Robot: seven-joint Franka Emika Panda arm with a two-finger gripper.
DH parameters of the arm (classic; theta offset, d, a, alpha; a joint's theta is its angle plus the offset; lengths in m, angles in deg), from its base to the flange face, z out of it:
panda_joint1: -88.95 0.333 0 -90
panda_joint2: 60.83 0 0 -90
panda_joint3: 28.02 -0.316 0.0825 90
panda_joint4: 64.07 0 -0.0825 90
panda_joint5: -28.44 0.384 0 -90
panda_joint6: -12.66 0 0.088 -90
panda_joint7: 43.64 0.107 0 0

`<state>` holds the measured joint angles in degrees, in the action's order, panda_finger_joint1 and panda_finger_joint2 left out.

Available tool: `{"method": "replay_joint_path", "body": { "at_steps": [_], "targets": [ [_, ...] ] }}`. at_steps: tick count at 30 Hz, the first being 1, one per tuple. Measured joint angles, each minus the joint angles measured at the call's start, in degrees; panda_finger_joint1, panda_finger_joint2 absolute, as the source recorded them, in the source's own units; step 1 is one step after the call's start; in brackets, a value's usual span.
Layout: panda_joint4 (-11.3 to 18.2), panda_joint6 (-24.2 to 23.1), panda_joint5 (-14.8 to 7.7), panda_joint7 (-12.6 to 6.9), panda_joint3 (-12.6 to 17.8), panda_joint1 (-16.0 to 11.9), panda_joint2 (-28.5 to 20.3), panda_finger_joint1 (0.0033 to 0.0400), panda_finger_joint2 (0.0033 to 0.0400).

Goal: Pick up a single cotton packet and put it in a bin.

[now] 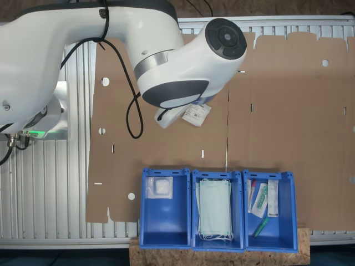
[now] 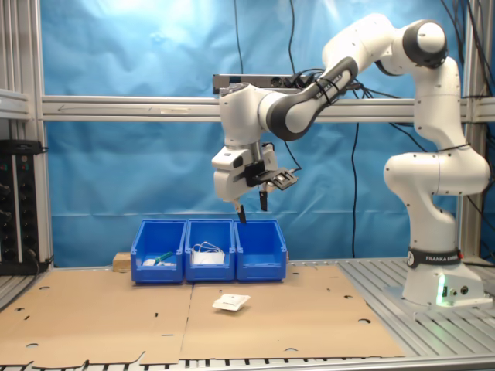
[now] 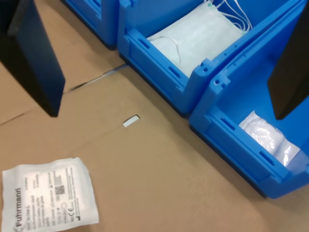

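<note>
Gripper (image 2: 253,209) hangs above cardboard in front of blue crates, fingers spread apart, nothing between them. Cotton packet (image 3: 48,197) lies flat on cardboard sheet (image 3: 159,164), label up, in front of crates, apart from them. Bin (image 3: 241,140) holds clear packet with white pad (image 3: 268,137). Neighbouring crate (image 3: 159,53) holds pale face masks (image 3: 198,34).

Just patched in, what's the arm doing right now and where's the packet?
The end effector hangs open and empty above the cardboard in front of the row of three blue bins. The cotton packet lies flat on the cardboard in front of them, not gripped. In the wrist view the bin nearest the end effector holds a clear packet with a white pad; the middle bin holds face masks. Nothing is being carried at this moment.
</note>
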<state>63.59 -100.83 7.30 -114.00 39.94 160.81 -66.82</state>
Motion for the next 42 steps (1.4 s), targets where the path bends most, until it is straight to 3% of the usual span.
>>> {"method": "replay_joint_path", "body": {
  "at_steps": [9,24,35,42],
  "targets": [
    [2.24,-4.79,0.0,0.0,1.09,0.0,4.66,0.04,0.04],
    [2.33,-8.94,0.0,0.0,0.76,0.08,8.94,0.04,0.04],
    [2.33,-10.04,0.0,0.0,-0.81,0.13,9.3,0.04,0.04],
    [2.33,-10.35,0.0,0.0,-4.19,-1.36,9.35,0.04,0.04]
  ]
}}
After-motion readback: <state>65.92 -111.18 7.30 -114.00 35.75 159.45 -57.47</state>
